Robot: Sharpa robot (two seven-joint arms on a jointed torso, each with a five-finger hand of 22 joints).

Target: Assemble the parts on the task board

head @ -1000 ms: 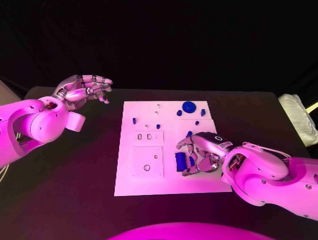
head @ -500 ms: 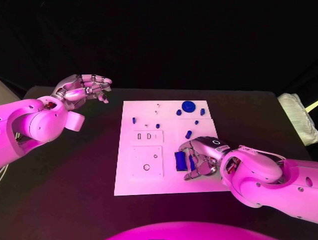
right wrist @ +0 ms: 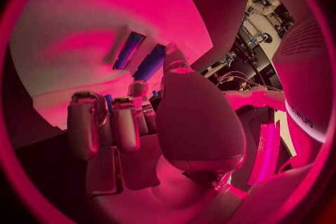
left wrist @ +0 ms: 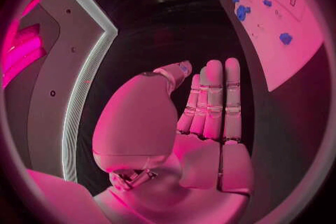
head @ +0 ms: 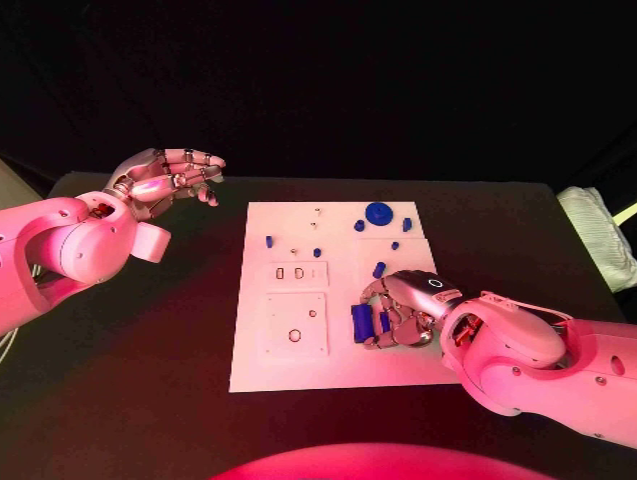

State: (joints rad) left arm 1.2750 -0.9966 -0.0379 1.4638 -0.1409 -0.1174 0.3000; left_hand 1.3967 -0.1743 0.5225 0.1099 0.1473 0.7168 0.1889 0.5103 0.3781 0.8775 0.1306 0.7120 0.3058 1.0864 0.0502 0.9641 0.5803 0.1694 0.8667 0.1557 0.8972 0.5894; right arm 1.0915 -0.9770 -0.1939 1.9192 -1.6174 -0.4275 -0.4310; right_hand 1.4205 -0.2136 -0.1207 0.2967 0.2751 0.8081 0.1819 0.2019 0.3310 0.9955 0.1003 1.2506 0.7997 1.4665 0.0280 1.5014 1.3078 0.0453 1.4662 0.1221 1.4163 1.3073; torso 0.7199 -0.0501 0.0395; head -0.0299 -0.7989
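- Head view: the right hand has slid a little toward the near edge of the tabletop over the last second and now sits curled over the two blue oblong parts lying on the white rectangular task board, near its right edge.
- That suggests a pick-up is under way; I judge it not yet secured.
- In the right wrist view the fingers bend toward the blue pieces, but whether they actually pinch one is hidden by the palm; I cannot tell.
- The left hand has not moved: raised over the far left corner, fingers loosely spread, holding nothing.
- The small blue parts farther up the board are unchanged.
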